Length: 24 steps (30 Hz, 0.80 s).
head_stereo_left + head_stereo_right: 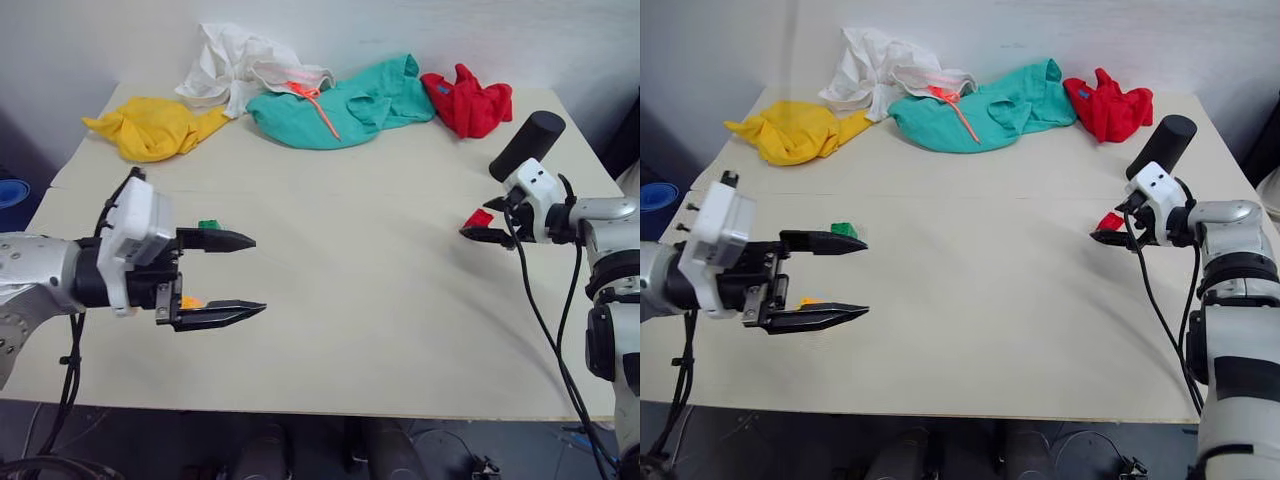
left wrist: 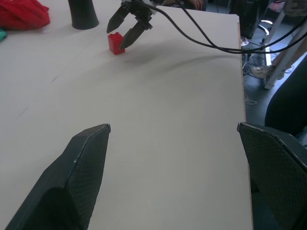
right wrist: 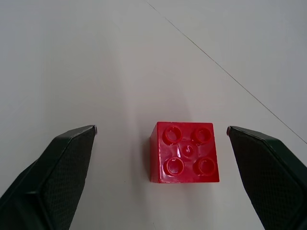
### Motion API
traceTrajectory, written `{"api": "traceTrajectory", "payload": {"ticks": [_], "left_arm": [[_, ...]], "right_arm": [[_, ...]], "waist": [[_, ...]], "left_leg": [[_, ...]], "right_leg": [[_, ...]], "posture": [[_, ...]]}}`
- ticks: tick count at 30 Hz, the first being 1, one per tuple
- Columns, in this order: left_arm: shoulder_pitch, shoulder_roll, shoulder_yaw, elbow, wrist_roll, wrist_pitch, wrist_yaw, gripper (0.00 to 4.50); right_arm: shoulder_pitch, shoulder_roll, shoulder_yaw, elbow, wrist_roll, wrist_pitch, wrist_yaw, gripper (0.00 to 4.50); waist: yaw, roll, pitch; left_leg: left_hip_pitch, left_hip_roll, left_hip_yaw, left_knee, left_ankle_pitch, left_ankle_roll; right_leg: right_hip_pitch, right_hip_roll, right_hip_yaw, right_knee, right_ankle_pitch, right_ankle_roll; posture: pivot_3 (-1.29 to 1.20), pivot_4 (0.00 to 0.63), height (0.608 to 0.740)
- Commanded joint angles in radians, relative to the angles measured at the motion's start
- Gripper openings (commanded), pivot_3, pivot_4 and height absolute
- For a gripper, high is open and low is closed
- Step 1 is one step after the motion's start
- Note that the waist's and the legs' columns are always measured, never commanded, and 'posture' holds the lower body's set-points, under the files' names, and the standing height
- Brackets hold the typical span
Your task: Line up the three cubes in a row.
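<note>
The right gripper (image 3: 158,139), its two black fingers spread wide and holding nothing, hovers low over the small red plastic studded cube (image 3: 184,152), which sits on the table framed by the fingers, not touched by either. Just beyond it, at about one o'clock, stands the tall black cylinder (image 1: 527,143). The left gripper (image 1: 218,280), fingers equally apart and empty, hangs above the near left part of the pale wooden table (image 1: 350,300). Behind its upper finger peeks the small green plastic cube (image 1: 844,229), and by its lower finger the small orange-yellow plastic cube (image 1: 808,301); both are largely hidden, so their exact spacing is hard to judge. Along the far edge, from ten to one o'clock, lie a yellow cloth (image 1: 150,127), a white cloth (image 1: 240,65), a teal cloth (image 1: 345,103) and a red cloth (image 1: 468,103). As I judge it, no row exists yet: red sits well apart at three o'clock from the other two, and no cube is gripped.
</note>
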Motion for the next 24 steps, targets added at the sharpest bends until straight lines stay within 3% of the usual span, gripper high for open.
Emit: {"api": "traceTrajectory", "payload": {"ticks": [1, 5, 12, 17, 19, 22, 24], "left_arm": [[-0.056, -0.001, -0.016, -0.006, -0.045, 0.014, -0.004, 4.46], [-0.116, -0.003, -0.045, -0.004, -0.057, 0.020, -0.009, 4.50], [-0.157, -0.010, -0.081, 0.028, -0.024, 0.005, -0.030, 4.50], [-0.162, -0.009, -0.097, 0.027, -0.025, 0.009, -0.058, 4.50], [-0.146, -0.003, -0.102, 0.019, -0.020, 0.007, -0.082, 4.50], [-0.099, 0.009, -0.144, -0.007, 0.045, -0.037, -0.145, 4.50], [-0.080, 0.007, -0.172, -0.015, 0.085, -0.070, -0.173, 4.50]], "right_arm": [[-0.021, 0.006, -0.004, 0.020, -0.023, -0.012, -0.039, 4.50], [-0.023, 0.024, -0.017, 0.036, -0.027, -0.013, -0.061, 3.98], [-0.006, 0.020, -0.020, 0.030, -0.024, -0.035, 0.014, 1.51], [0.009, 0.003, -0.037, -0.056, 0.039, -0.066, 0.296, 1.47], [0.070, -0.002, -0.018, -0.203, 0.103, -0.015, 0.429, 1.47], [0.433, -0.090, 0.048, -0.868, 0.320, 0.178, 0.481, 1.47], [0.610, -0.111, 0.027, -1.150, 0.359, 0.233, 0.442, 1.47]], "waist": [[0.000, 0.000, 0.000], [0.000, 0.000, 0.000], [0.001, 0.000, 0.000], [0.000, 0.000, 0.000], [0.002, 0.000, 0.000], [0.022, 0.000, 0.000], [0.032, 0.000, 0.000]], "left_leg": [[0.000, 0.000, 0.000, 0.000, 0.000, 0.000], [0.000, 0.000, 0.000, 0.001, 0.000, -0.001], [0.001, 0.000, 0.000, 0.001, 0.001, -0.001], [0.001, 0.000, 0.000, 0.002, 0.001, -0.001], [0.001, 0.000, 0.000, 0.002, 0.001, -0.001], [0.000, 0.001, -0.003, 0.001, 0.000, -0.002], [-0.001, 0.001, -0.004, 0.001, 0.000, -0.003]], "right_leg": [[0.000, 0.000, 0.000, 0.000, 0.000, 0.000], [0.000, 0.001, 0.001, 0.001, 0.000, 0.000], [0.000, 0.001, 0.003, 0.006, 0.000, 0.000], [0.000, 0.002, 0.003, 0.006, 0.000, 0.000], [0.000, 0.002, 0.003, 0.006, 0.000, 0.000], [0.000, 0.002, 0.002, 0.006, 0.000, 0.000], [0.000, 0.003, 0.002, 0.005, -0.001, 0.000]], "posture": [[0.00, 0.150, 0.740], [0.00, 0.150, 0.740], [0.00, 0.150, 0.740], [0.00, 0.150, 0.740], [0.00, 0.150, 0.740], [0.00, 0.150, 0.740], [0.00, 0.150, 0.740]]}}
